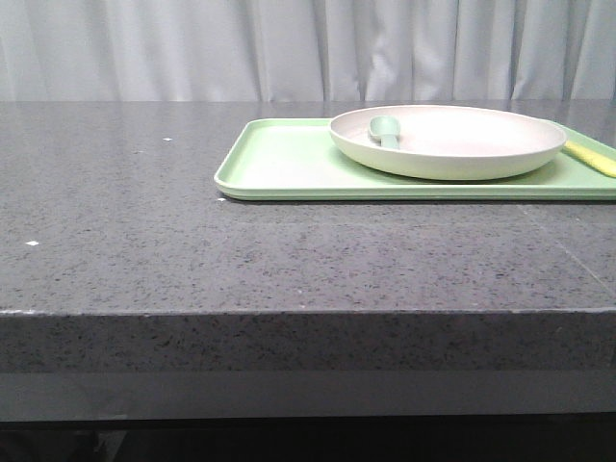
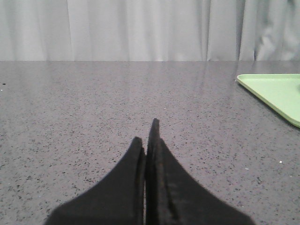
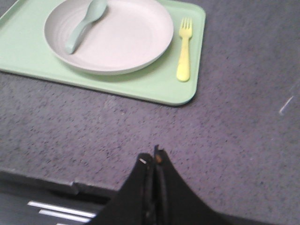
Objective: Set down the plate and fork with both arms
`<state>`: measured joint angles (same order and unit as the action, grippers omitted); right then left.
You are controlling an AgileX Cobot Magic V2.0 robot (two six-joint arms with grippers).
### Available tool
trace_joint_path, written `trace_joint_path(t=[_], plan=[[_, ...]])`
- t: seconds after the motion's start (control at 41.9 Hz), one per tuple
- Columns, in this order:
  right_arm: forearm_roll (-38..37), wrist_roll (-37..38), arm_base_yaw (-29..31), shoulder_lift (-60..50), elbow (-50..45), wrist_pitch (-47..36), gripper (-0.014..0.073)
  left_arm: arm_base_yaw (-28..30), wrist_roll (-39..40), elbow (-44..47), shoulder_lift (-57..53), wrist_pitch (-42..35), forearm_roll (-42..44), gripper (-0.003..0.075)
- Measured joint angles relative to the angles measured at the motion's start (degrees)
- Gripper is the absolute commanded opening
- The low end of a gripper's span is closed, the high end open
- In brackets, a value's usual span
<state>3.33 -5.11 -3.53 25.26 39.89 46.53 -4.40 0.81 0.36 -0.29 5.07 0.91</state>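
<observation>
Plate (image 1: 448,141) on tray (image 1: 279,164); fork (image 1: 589,158) right.

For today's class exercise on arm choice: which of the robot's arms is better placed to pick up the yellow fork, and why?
Right. The fork lies on the tray beside the plate, ahead of the shut right gripper. The left gripper sees only the tray's corner.

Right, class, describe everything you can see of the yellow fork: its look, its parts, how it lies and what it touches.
The fork is small, pale yellow and looks like matte plastic, in one piece: short tines and a handle that widens to a rounded end. It lies flat on the light-green tray, beside the plate and apart from its rim, tines pointing away from the table's near edge. Only the tray touches it; no gripper is near. In the front view only part of it shows.
</observation>
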Motion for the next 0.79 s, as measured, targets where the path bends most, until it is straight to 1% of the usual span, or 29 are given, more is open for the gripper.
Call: trace_joint_path(t=[0.191,0.287,0.358,0.55,0.788], plan=[[-1.97,0.0,0.0,-8.96,-18.11,-21.33,-0.0091,0.0,0.0,0.0,0.0,0.0,0.0,-0.0018],[-2.21,0.0,0.0,-14.34,-26.49,-29.47,-0.0091,0.0,0.0,0.0,0.0,0.0,0.0,-0.0018],[-2.25,0.0,0.0,-18.46,-31.85,-34.11,-0.0091,0.0,0.0,0.0,0.0,0.0,0.0,-0.0018],[-2.25,0.0,1.52,-25.38,-40.5,-40.46,-0.0091,0.0,0.0,0.0,0.0,0.0,0.0,-0.0018],[-1.3,0.0,2.63,-25.83,-41.42,-41.84,-0.0091,0.0,0.0,0.0,0.0,0.0,0.0,-0.0018]])
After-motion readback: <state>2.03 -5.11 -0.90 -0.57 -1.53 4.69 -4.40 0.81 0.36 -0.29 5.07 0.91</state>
